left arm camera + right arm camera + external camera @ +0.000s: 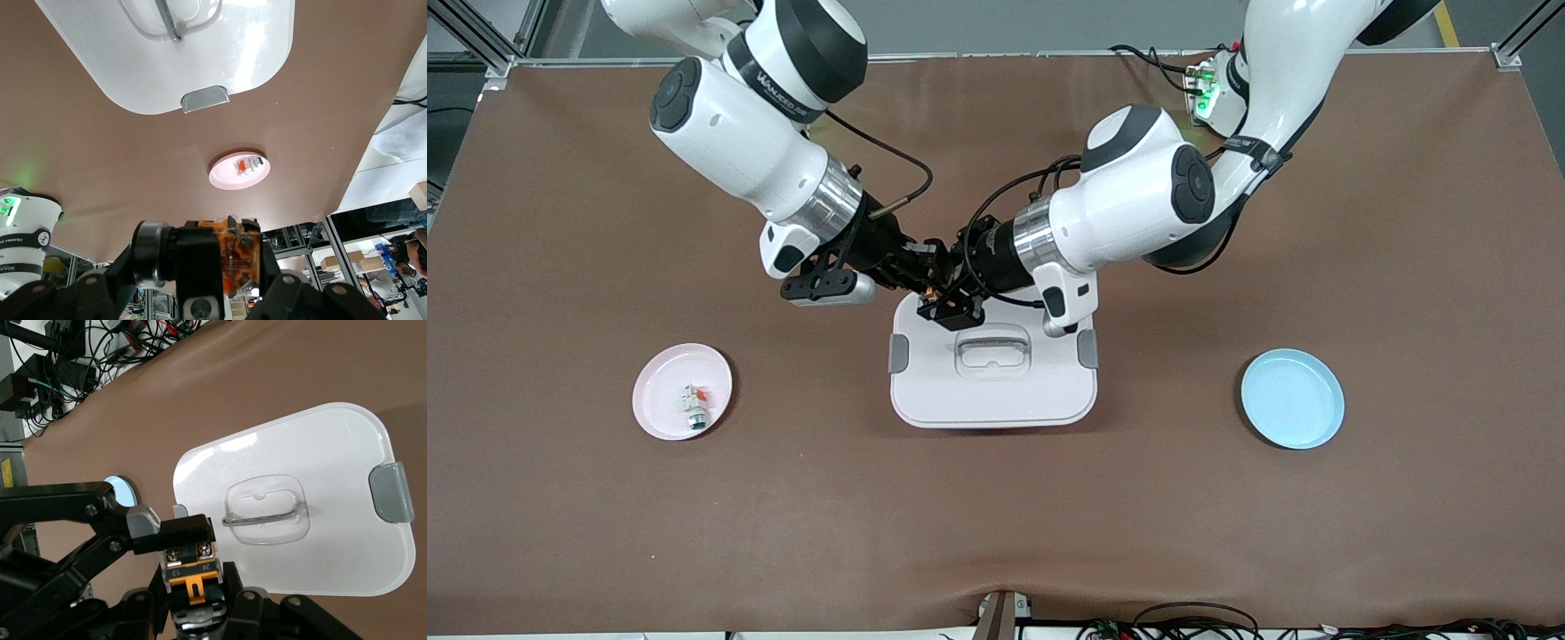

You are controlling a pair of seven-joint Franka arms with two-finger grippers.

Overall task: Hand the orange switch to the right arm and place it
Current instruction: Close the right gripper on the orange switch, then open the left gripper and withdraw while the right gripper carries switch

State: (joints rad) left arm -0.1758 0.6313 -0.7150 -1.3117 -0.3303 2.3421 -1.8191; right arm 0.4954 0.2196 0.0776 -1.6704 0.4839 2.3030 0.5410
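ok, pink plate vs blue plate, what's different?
The pink plate lies toward the right arm's end of the table; the blue plate lies toward the left arm's end, with the white lidded box between them. The pink plate carries a small white-and-green part with a red bit; the blue plate carries nothing. Colour differs too. Both are round, shallow, similar in size, and flat on the table.

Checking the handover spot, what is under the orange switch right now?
The orange switch, gripped by the left tool and right tool, hangs over the white lidded box. The box's contents are hidden.
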